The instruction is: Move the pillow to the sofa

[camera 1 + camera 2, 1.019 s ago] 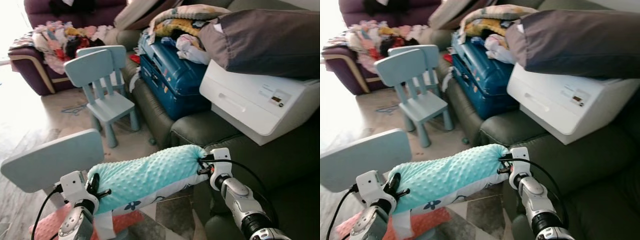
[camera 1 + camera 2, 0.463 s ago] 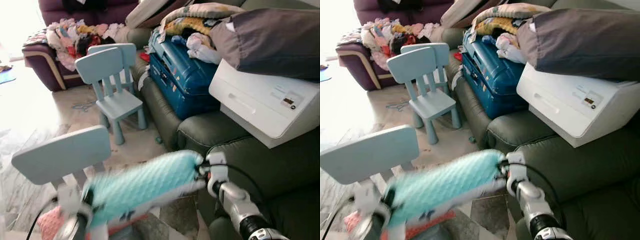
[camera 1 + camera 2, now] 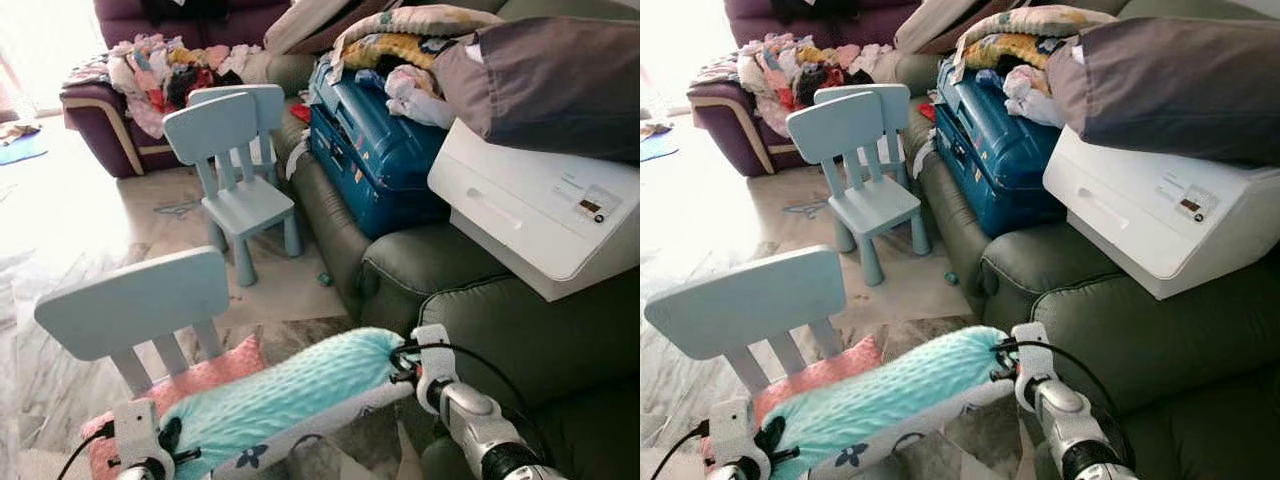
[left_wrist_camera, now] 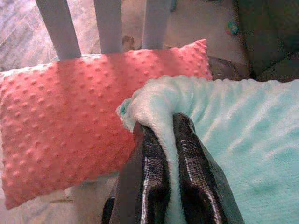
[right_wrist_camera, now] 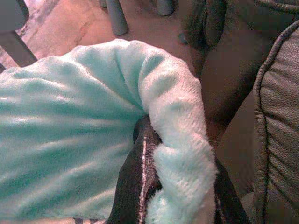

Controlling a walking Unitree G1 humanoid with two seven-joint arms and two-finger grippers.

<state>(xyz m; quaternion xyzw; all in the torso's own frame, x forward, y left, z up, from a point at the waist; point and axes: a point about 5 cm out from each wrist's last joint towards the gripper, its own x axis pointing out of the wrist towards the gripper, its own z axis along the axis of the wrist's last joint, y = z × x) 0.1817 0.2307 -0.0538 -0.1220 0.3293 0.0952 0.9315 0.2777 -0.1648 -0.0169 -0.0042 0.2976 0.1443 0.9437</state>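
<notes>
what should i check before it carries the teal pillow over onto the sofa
1. Left gripper pinching one end of the teal pillow: ok, fabric sits between the fingers.
2. Right gripper holding the other end: ok, the pile wraps over its fingers.
3. Pillow lifted off the pink pillow on the near chair: cannot tell, they overlap.
4. Bare cushion on the sofa beside the right arm: ok.
5. White box and blue suitcase fill the further seats: not ok for placing there.
6. Path from pillow to cushion free of obstacles: ok, judging by the head views.
</notes>
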